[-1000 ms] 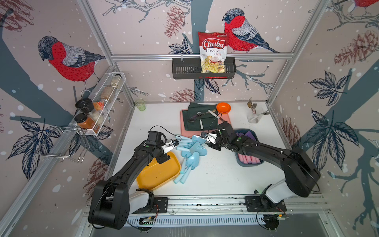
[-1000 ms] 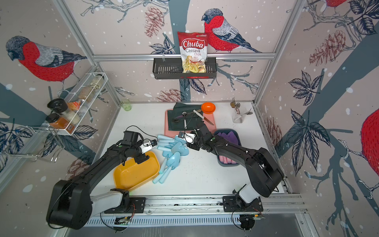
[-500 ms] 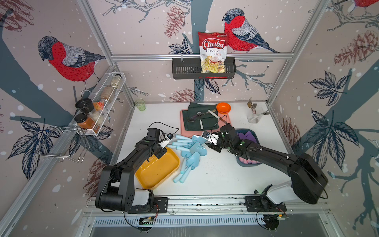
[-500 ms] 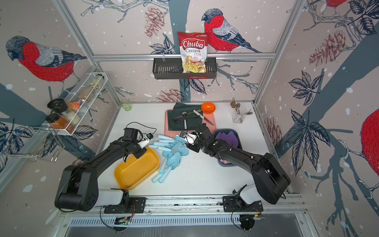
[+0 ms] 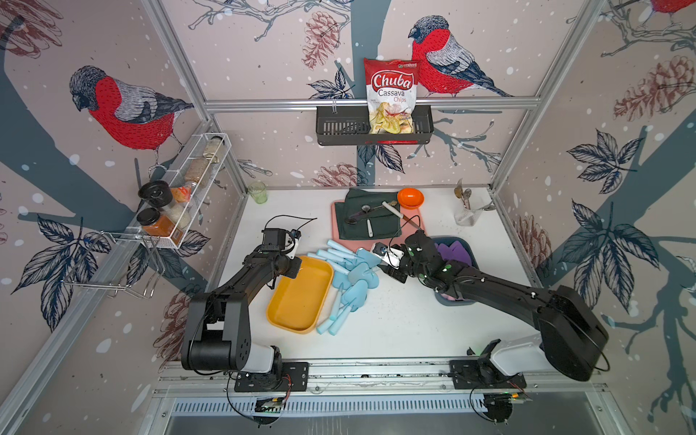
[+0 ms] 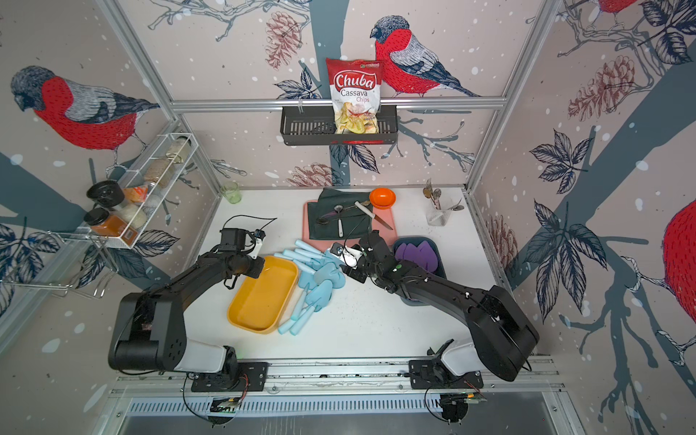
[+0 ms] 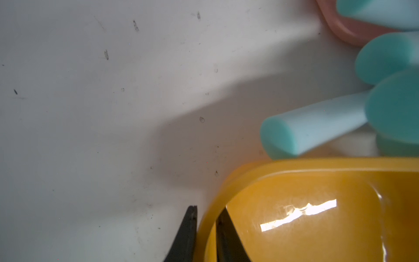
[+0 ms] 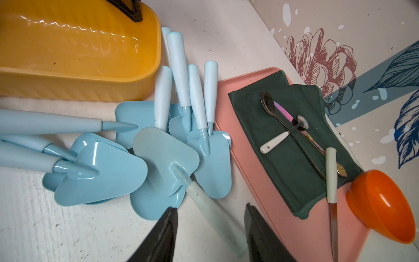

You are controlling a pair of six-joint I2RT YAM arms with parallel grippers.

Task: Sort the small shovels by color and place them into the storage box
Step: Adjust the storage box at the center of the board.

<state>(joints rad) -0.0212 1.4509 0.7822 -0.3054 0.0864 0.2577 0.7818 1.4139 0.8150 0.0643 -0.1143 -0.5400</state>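
The purple shovels (image 5: 452, 252) lie in the dark box (image 5: 452, 238) by my right arm. I see no purple ones outside it, so that color looks done. The blue shovels (image 5: 354, 278) lie in a heap on the table (image 5: 395, 324), just beside the yellow box (image 5: 301, 293). The yellow box has nothing in it, so I think all the blue ones are left to do.

My left gripper (image 7: 207, 208) pinches the rim of the yellow box, one finger inside and one outside. My right gripper (image 8: 210, 206) is about half open. The handle of one blue shovel (image 8: 204, 199) lies below its fingers, and they do not squeeze it.
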